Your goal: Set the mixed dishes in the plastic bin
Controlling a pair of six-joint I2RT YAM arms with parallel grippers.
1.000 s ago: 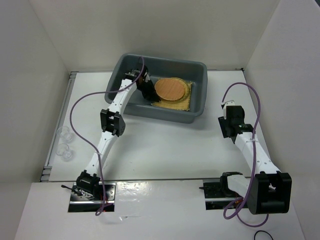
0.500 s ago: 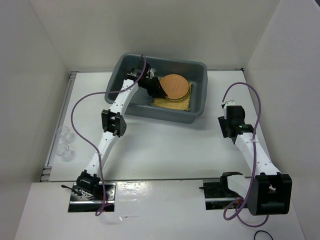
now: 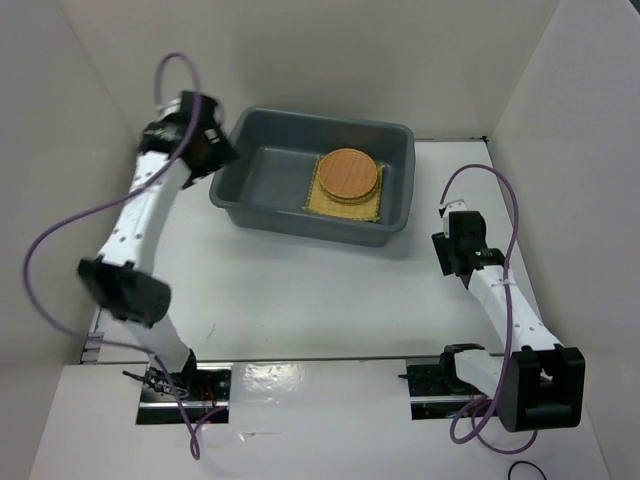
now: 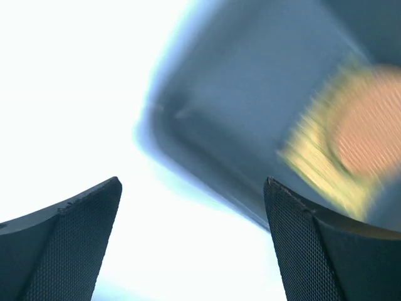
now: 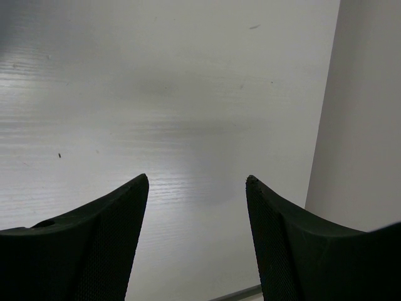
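Note:
The plastic bin point(image 3: 243, 196), dark grey, stands at the back of the table. In its right half lies a round orange-brown plate point(image 3: 348, 174) on a square tan woven mat point(image 3: 340, 206). My left gripper point(image 3: 218, 152) hangs raised just outside the bin's left end, open and empty. The left wrist view is blurred. It shows the bin point(image 4: 250, 113), the orange plate point(image 4: 369, 125) and the mat point(image 4: 310, 153) beyond my open left gripper point(image 4: 192, 183). My right gripper point(image 3: 447, 243) is right of the bin. It stands open point(image 5: 197, 178) over bare table.
White walls enclose the table on the left, back and right; the right wall point(image 5: 363, 113) is close to my right gripper. The left arm's elbow point(image 3: 122, 290) hangs over the table's left edge. Purple cables loop from both arms.
My left gripper opened and swung up and left, out of the bin. The orange plate stays on the mat. The right arm has barely moved.

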